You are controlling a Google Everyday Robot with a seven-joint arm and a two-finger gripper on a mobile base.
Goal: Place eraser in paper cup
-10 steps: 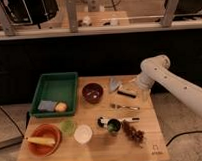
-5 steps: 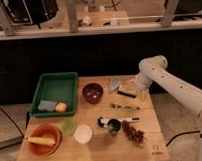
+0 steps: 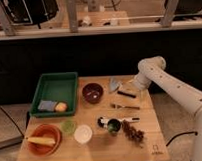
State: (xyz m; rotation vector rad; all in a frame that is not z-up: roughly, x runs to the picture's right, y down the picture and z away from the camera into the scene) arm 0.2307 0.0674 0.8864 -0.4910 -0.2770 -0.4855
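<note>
At table (image 3: 92, 150) rear right | gripper (image 3: 130, 87) by eraser (image 3: 126, 93) | fingers' spread: cannot tell

The white arm (image 3: 180, 94) is seen coming in from the lower right edge, and it is carried up and to the left in one long slanted line. At the top a rounded joint (image 3: 151, 68) is reached, the highest point of the arm, and there the limb is folded sharply downward. The wrist (image 3: 140, 82) is angled down and to the left, and the gripper (image 3: 129, 89) is held low, just over the far right part of the table (image 3: 97, 145).
</note>
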